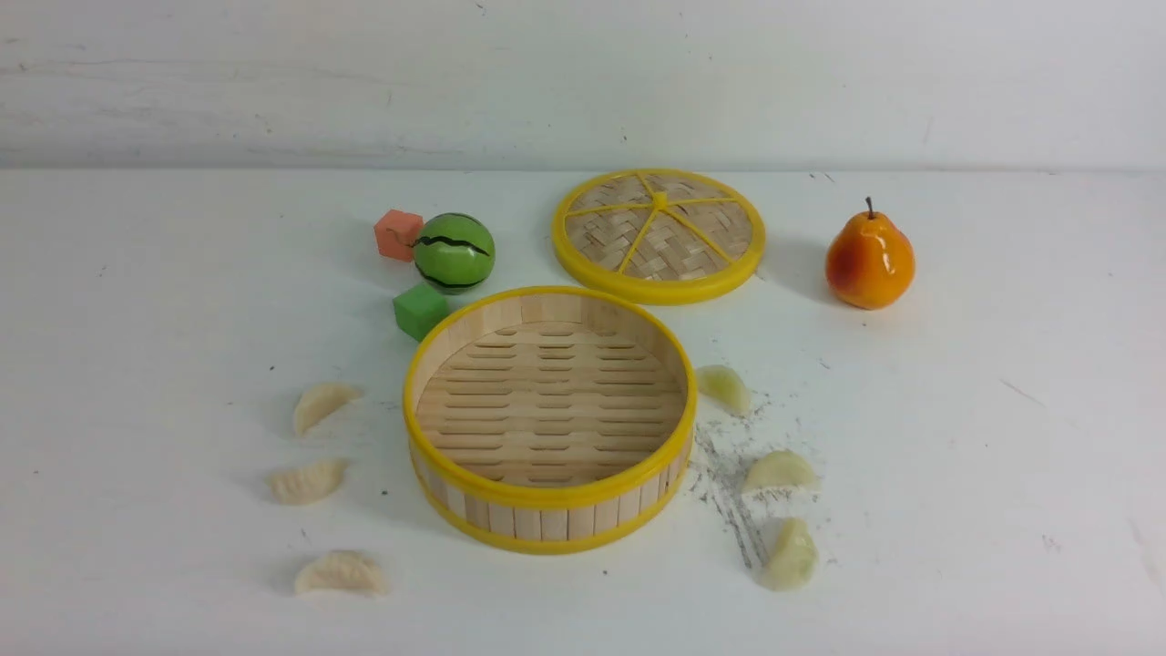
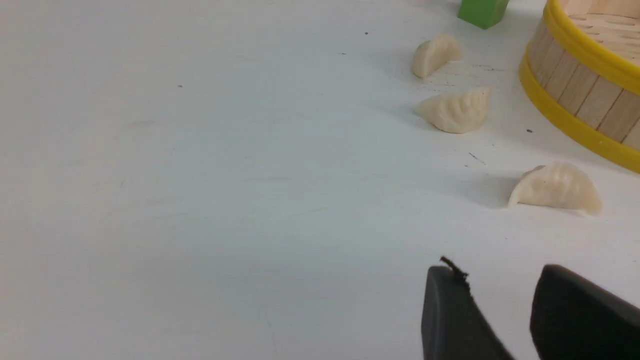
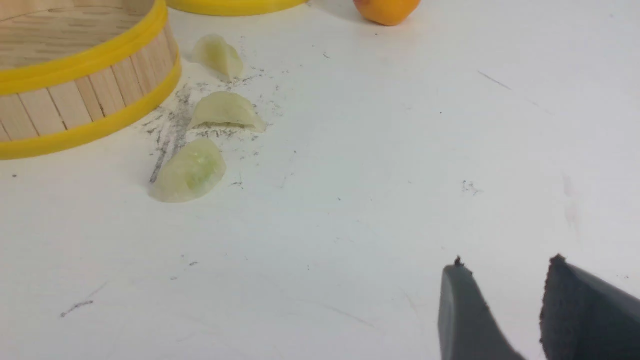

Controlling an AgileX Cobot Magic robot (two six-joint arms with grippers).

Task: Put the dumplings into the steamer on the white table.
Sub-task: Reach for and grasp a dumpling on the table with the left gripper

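The steamer [image 1: 547,506] sits empty in the middle of the white table [image 1: 146,301]. Three cream-white dumplings lie to its left [image 1: 323,404] [image 1: 308,480] [image 1: 341,573], also in the left wrist view [image 2: 436,54] [image 2: 456,110] [image 2: 556,188]. Three yellow-green dumplings lie to its right [image 1: 724,386] [image 1: 780,472] [image 1: 791,554], also in the right wrist view [image 3: 218,55] [image 3: 226,111] [image 3: 190,171]. My left gripper [image 2: 495,272] is open and empty, short of the nearest cream dumpling. My right gripper [image 3: 505,265] is open and empty, well away from the green dumplings. Neither gripper shows in the front view.
The woven steamer lid [image 1: 658,233] lies behind the steamer. A toy watermelon [image 1: 454,252], an orange cube [image 1: 398,234] and a green cube [image 1: 420,311] stand at the back left. A pear [image 1: 869,260] stands at the back right. Grey scratch marks [image 1: 729,492] lie among the green dumplings.
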